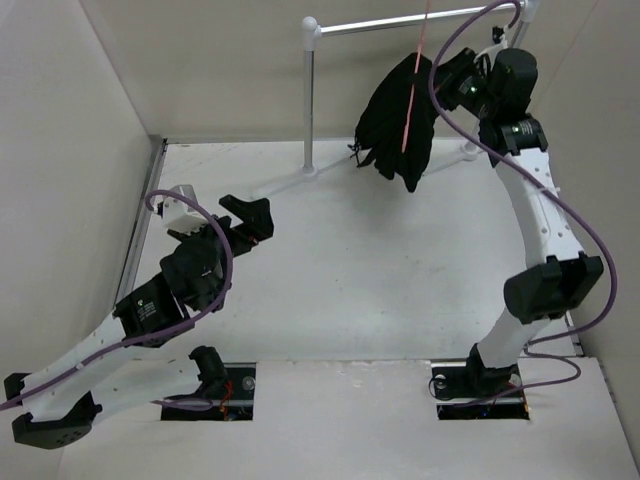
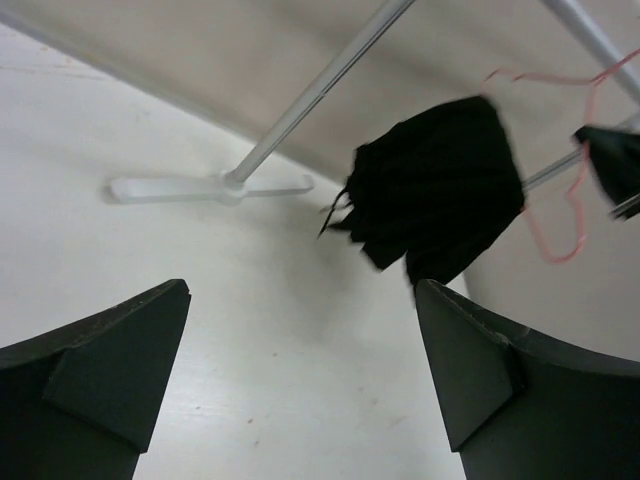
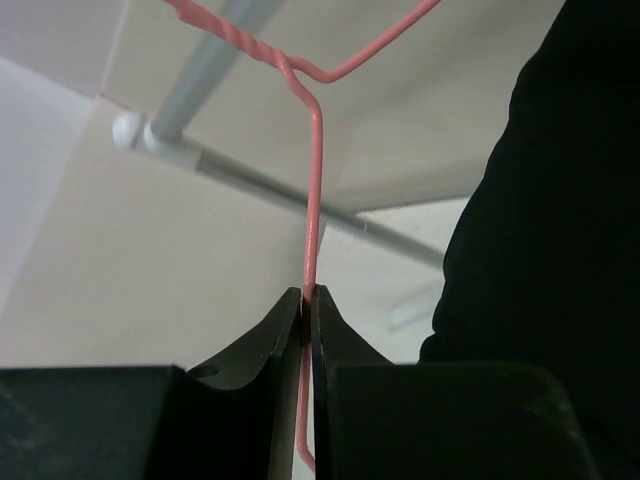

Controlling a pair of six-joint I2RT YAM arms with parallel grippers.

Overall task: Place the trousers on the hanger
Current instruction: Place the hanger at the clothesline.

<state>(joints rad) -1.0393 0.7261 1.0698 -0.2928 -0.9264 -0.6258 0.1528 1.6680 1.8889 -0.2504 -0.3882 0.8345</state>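
Note:
The black trousers (image 1: 392, 120) hang bunched over the thin pink hanger (image 1: 411, 95) under the rack's top bar, off the table. My right gripper (image 1: 452, 88) is beside them, shut on the hanger. In the right wrist view its jaws (image 3: 308, 292) pinch the hanger wire (image 3: 314, 190), with the trousers (image 3: 550, 250) filling the right side. My left gripper (image 1: 250, 216) is high over the table's left part, far from the garment and open with nothing in it. In the left wrist view its fingers (image 2: 302, 295) stand wide apart, and the trousers (image 2: 440, 190) and hanger (image 2: 572, 215) show ahead.
A grey-white clothes rack has a post (image 1: 309, 95), a top bar (image 1: 420, 20) and flat feet (image 2: 210, 188) at the table's far side. Walls close in on the left and back. Purple cables loop along both arms.

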